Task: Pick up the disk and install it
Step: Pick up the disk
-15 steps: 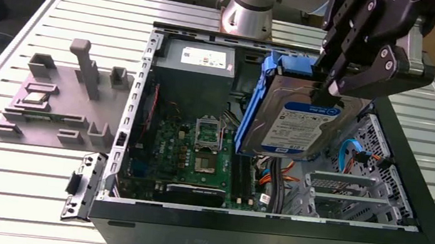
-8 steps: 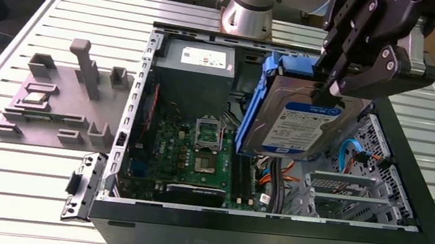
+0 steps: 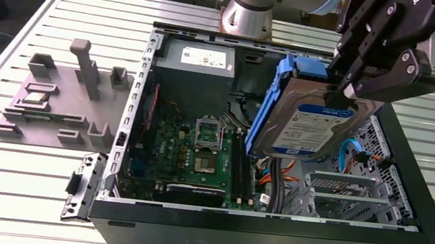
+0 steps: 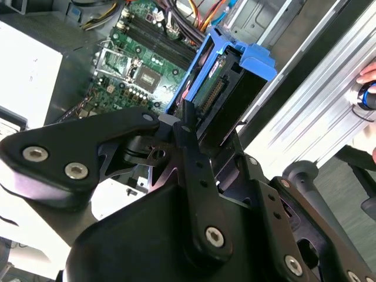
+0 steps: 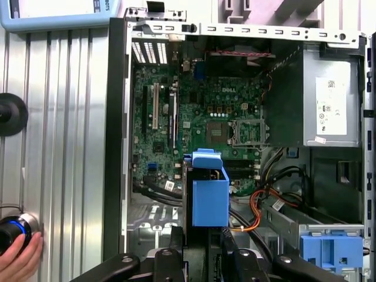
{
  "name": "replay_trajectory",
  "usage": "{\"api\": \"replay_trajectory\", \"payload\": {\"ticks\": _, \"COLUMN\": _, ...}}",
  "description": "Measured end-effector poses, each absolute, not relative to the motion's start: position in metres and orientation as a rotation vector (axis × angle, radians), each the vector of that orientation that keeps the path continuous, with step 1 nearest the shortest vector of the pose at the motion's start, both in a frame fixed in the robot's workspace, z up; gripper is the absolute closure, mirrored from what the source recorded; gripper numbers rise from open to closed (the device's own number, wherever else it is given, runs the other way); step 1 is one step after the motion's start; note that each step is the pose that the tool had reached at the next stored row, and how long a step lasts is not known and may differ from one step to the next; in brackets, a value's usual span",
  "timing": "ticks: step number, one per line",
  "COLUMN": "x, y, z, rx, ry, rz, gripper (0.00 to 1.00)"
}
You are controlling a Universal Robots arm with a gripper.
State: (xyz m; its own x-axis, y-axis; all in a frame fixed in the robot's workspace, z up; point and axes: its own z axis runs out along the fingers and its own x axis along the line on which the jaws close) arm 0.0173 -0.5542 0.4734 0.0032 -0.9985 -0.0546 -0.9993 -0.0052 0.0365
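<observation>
An open black computer case (image 3: 262, 232) lies on the slatted metal worktop (image 3: 7, 183), taking up the centre and lower right of the exterior view. Inside it, a green motherboard (image 3: 196, 154) sits mid-frame, with a grey power-supply box (image 3: 195, 62) just above it in the picture. A grey fixture block (image 3: 55, 107) with upright posts stands at the exterior view's left, apart from the case.

gripper (image 3: 337, 95) covers top edge of the disk (image 3: 307, 129).
</observation>
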Motion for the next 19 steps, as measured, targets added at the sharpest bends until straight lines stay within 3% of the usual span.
{"api": "replay_trajectory", "payload": {"ticks": 19, "x": 0.032, "y": -0.554, "z": 0.473, "rx": -2.217, "ry": 2.207, "rz": 0.102, "gripper": 0.65}}
